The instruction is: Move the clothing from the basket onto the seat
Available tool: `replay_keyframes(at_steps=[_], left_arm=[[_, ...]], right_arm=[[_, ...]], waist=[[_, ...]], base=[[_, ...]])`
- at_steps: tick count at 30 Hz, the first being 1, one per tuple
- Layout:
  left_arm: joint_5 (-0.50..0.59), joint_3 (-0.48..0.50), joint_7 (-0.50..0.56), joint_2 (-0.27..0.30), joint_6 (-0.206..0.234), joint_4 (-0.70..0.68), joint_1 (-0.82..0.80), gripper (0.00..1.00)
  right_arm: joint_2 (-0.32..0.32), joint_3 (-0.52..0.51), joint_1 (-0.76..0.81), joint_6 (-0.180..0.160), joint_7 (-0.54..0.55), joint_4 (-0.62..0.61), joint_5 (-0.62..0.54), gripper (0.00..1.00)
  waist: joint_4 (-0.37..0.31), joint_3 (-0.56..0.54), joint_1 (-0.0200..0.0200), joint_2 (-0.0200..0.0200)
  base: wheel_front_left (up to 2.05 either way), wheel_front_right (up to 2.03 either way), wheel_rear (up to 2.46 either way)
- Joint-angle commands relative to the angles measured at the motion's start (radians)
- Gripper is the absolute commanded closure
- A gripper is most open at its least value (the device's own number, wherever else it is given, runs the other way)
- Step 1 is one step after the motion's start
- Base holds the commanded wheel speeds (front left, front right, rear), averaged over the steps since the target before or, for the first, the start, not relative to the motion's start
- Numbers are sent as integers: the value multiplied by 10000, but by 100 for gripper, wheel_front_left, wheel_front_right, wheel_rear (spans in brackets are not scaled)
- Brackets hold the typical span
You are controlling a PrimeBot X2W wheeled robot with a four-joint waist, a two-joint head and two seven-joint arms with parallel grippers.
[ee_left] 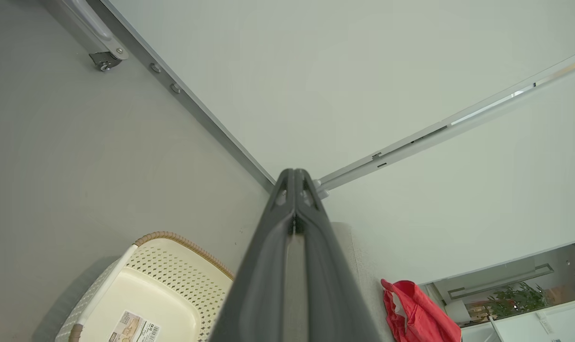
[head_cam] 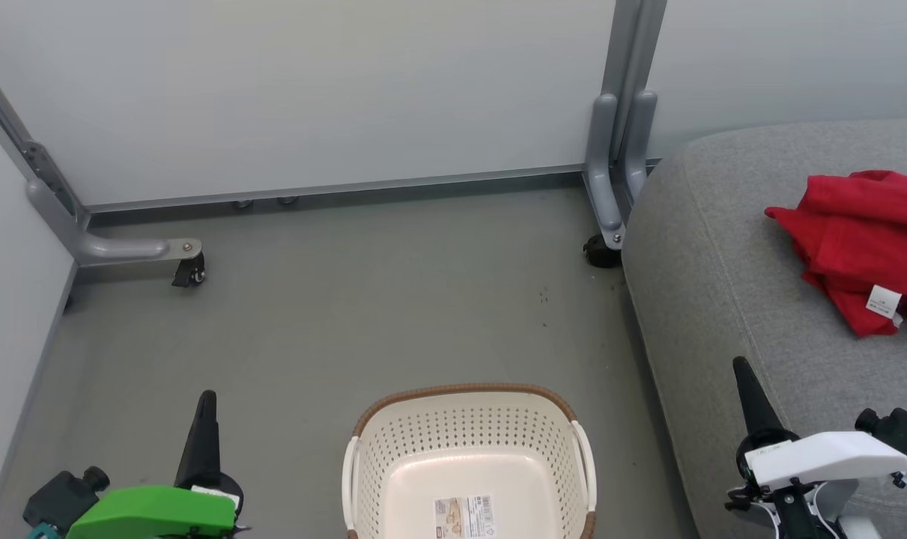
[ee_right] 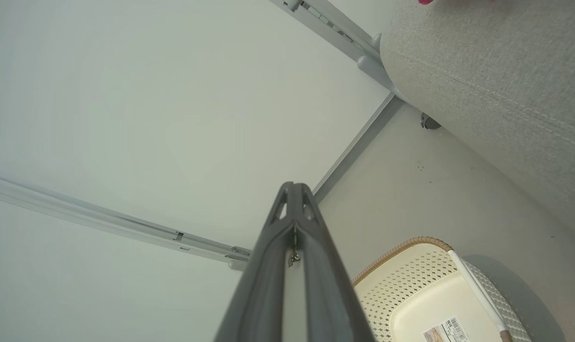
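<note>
Red clothing [head_cam: 857, 247] lies crumpled on the grey seat [head_cam: 723, 284] at the right, a white tag showing on it; the clothing [ee_left: 418, 316] also shows in the left wrist view. On the floor at bottom centre stands the cream perforated basket [head_cam: 464, 427] with a brown rim, holding nothing but a paper label on its bottom. My left gripper [head_cam: 207, 400] is shut at the lower left, left of the basket. My right gripper [head_cam: 741, 370] is shut at the lower right, over the seat's front edge. Both are empty, fingers pressed together [ee_left: 294, 178] [ee_right: 293, 190].
Grey partition panels close off the back and left, standing on metal feet with castors [head_cam: 191, 273] [head_cam: 601, 254]. Grey floor [head_cam: 363, 299] stretches between the panels, the basket and the seat.
</note>
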Motion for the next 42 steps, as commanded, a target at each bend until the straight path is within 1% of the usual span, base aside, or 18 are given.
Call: replay_keyframes(at_steps=[1,23,42], left_arm=[[-327,77,59,98,-69,-2,-323,100],[-2441,522,618,85,-280,424,-863,100],[-3932,868,1048,47,-421,745,-1248,100]], right_arm=[[-51,-64,-300,7,63,-35,311,100],[1,-408,-686,6,631,264,2464,100],[56,-675,-985,5,1053,484,3987,100]], waist=[[2,10,0,0],[23,144,0,0],[40,257,0,0]], base=[[0,0,0],[0,0,0],[0,0,0]])
